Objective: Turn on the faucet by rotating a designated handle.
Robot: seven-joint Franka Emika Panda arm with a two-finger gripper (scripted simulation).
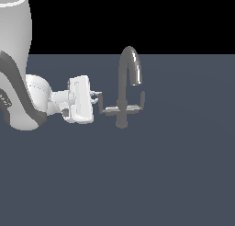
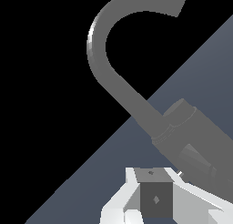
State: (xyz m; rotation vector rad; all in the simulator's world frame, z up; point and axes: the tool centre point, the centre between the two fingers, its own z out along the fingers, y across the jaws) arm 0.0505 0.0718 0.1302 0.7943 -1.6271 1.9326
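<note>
Gripper at the handle's upturned tip; turning looks not yet done.

Nearest the arm, the gripper [image 1: 97,100] lies sideways, its short fingers [image 1: 95,94] at the handle [image 1: 106,108]'s upturned tip; whether they clamp it or merely flank it cannot be told, and the wrist view hides the fingertips. Beyond, the handle runs level into the stem of the faucet [image 1: 125,85], which stands on the grey floor [image 1: 137,183] near the middle. Farthest, the matching lever [image 1: 137,103] sits under the spout's outlet. Rotation likely remains.

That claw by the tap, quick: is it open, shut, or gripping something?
Claw: right at the upturned tip of the tap's side lever; whether it is open or clamped on it cannot be told.
</note>
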